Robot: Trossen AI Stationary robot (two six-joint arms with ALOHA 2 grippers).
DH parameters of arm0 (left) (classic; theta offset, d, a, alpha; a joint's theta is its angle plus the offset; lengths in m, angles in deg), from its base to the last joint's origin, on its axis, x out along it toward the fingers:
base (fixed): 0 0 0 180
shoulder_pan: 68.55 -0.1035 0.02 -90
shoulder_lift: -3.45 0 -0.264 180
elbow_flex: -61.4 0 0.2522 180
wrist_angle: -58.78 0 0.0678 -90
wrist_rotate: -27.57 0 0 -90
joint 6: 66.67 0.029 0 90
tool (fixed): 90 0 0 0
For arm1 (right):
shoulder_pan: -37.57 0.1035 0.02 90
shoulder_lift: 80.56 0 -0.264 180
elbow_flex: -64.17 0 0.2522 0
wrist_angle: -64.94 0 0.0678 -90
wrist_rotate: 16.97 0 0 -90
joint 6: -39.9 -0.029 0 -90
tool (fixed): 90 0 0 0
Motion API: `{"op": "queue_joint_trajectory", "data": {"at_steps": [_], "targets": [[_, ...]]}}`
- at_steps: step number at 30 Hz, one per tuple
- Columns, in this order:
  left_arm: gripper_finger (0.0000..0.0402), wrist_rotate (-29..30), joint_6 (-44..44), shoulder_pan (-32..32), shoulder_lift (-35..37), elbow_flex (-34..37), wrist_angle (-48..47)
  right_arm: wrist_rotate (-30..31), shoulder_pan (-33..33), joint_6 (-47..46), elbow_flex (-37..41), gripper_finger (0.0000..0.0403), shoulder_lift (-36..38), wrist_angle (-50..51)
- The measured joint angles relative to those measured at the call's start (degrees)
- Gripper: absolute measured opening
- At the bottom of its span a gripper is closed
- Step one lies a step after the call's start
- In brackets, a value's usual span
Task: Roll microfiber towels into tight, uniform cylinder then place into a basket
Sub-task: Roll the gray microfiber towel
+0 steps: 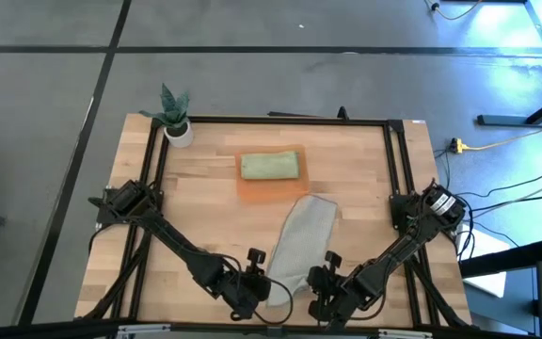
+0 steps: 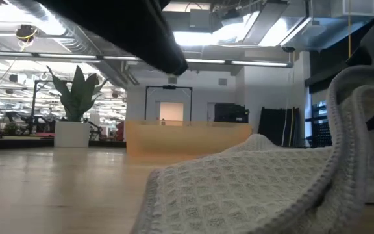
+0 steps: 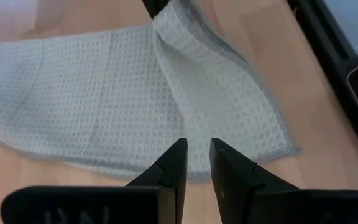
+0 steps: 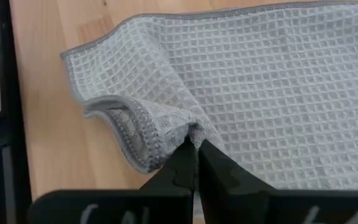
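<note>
The light wooden desk, edged by a black metal frame, carries everything. On its near half lies a pale grey waffle-weave microfiber towel, spread mostly flat and running at a slant from just beside the tray toward the near edge between the two arms.

Farther back, near the middle of the desk, sits the shallow rectangular translucent orange basket; a folded light green towel rests in it, toward its far side.

At the far left corner stands a small white pot with a spiky green plant, well apart from the towels.

The left claw hangs at the near end of the grey towel, its two dark fingers a narrow gap apart above the cloth's edge, released and grasping nothing.

The right claw is clenched on the grey towel: its fingertips pinch a near corner, and the hemmed edge there is bunched and lifted off the wood. In the low view that raised fold curves up at the picture's right.
</note>
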Motion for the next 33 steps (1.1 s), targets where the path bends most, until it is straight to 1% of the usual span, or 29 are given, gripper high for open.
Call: {"op": "queue_joint_trajectory", "data": {"at_steps": [4, 9, 11, 16, 19, 24, 27, 33], "targets": [[0.0062, -0.4, -0.2, -0.1, 0.0, 0.0, 2.1, 0.3, -0.4, 1.1, 0.0, 0.0008, 0.0, 0.0], [0.0062, -2.0, -0.2, -0.1, 0.0, 0.0, 7.5, 1.5, -1.2, 1.5, 0.0, 0.0008, 0.0, 0.0], [0.0062, -2.1, -0.2, -0.1, 0.0, 0.0, 7.7, 1.5, -1.6, 1.7, 0.0, 0.0008, 0.0, 0.0], [0.0062, -2.3, -3.5, -0.2, 0.0, 0.0, 7.3, 1.2, -2.4, 1.2, 0.0, 0.0008, 0.0, 0.1], [0.0062, -2.3, -4.2, -0.2, 0.0, 0.0, 7.2, 1.0, -2.8, -0.4, 0.0, 0.0008, 0.0, 0.4], [0.0062, -2.3, -4.2, -0.2, 0.0, 0.0, 7.2, 1.6, -4.0, -5.6, 0.0, 0.0008, 1.3, 3.3], [0.0062, -2.3, -4.2, -0.2, 0.0, 0.0, 7.2, 2.1, -4.7, -9.9, 0.0, 0.0008, 2.8, 7.0], [0.0062, -2.0, -4.2, -0.6, 0.0, 0.0, 7.0, 0.7, -5.7, -16.6, 0.0, 0.0008, 3.9, 14.1]]}}
